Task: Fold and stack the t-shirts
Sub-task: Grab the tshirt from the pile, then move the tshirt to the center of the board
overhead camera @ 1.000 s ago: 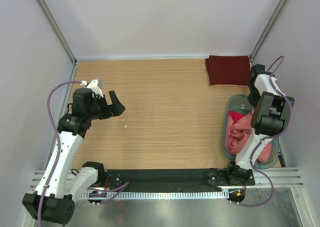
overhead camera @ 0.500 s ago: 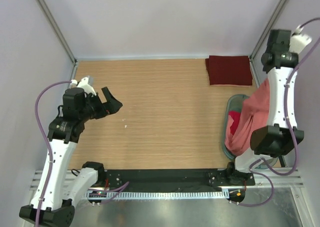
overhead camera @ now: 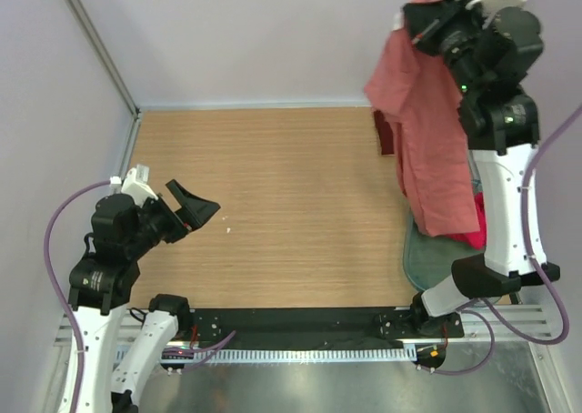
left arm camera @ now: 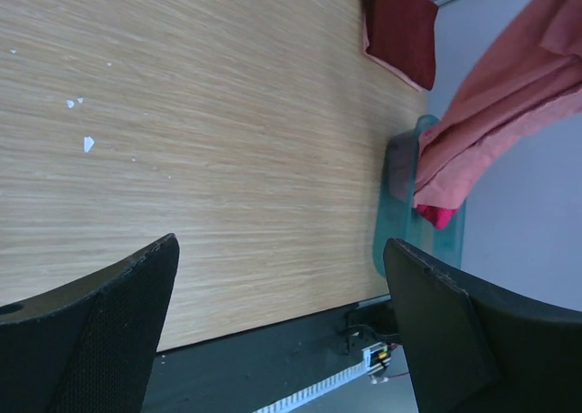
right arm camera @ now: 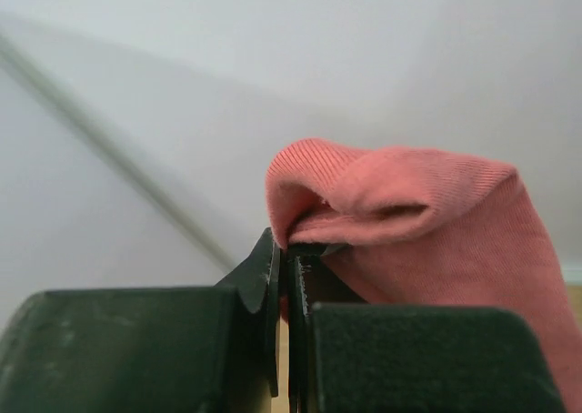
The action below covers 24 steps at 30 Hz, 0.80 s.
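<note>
Near left, the left gripper (overhead camera: 195,208) hangs spread wide and empty above the wooden table (overhead camera: 291,176). Near right, a bright red t-shirt (overhead camera: 471,237) lies in the greenish tub (overhead camera: 423,258), not yet taken out. Above it the right gripper (overhead camera: 427,20), jaws clamped on a bunched edge, holds the salmon-pink t-shirt (overhead camera: 427,131) dangling high and unfolded. In the far right corner lies the maroon t-shirt (left arm camera: 400,26), apparently folded. It seems the only one done, with most of the job left.

Ribbed cloth t-shirt (right arm camera: 400,204), matt wood-grain table (overhead camera: 291,213)
</note>
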Tool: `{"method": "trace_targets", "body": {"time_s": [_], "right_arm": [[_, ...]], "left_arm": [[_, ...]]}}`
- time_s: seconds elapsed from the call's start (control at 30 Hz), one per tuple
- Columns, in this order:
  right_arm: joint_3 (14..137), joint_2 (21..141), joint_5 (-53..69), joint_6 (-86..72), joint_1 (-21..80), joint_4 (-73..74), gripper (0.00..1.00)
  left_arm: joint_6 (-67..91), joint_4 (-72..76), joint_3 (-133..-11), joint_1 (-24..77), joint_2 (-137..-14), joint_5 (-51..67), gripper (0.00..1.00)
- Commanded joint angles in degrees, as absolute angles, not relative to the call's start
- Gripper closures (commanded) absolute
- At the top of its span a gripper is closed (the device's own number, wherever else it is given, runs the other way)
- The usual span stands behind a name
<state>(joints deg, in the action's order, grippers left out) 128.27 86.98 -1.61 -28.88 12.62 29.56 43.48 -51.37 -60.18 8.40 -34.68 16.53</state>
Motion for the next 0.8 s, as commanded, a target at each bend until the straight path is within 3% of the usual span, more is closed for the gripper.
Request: {"method": "trace_targets", "body": {"time_s": [0.0, 0.13, 0.37, 0.5, 0.67, 0.77], "right_arm": [[129.73, 89.91, 14.56, -34.97, 19.67, 16.19, 0.99], [132.1, 91.93, 14.85, -30.59, 31.96, 10.67, 0.99], [133.58, 97.72, 14.24, -44.87, 37.43, -6.31, 0.99], [142.37, 104.67, 12.05, -50.71, 38.14, -6.34, 0.99], [128.97, 97.93, 1.08, -44.48, 37.62, -0.18, 0.97], [116.4, 92.56, -7.46, -42.9, 33.24, 8.68, 0.72]], "left_arm": [[46.41, -51.76, -62.92, 8.53, -34.72, 17.14, 0.06], [47.37, -53.52, -64.6, 8.53, -32.96, 16.0, 0.07], [48.43, -59.23, -67.85, 8.53, -28.83, 13.19, 0.07], [48.95, -61.61, -69.69, 8.53, -26.2, 10.21, 0.08], [49.66, -63.46, -71.01, 8.53, -23.65, 8.53, 0.08], [49.57, -64.33, -71.98, 8.53, -24.34, 8.7, 0.1]]}}
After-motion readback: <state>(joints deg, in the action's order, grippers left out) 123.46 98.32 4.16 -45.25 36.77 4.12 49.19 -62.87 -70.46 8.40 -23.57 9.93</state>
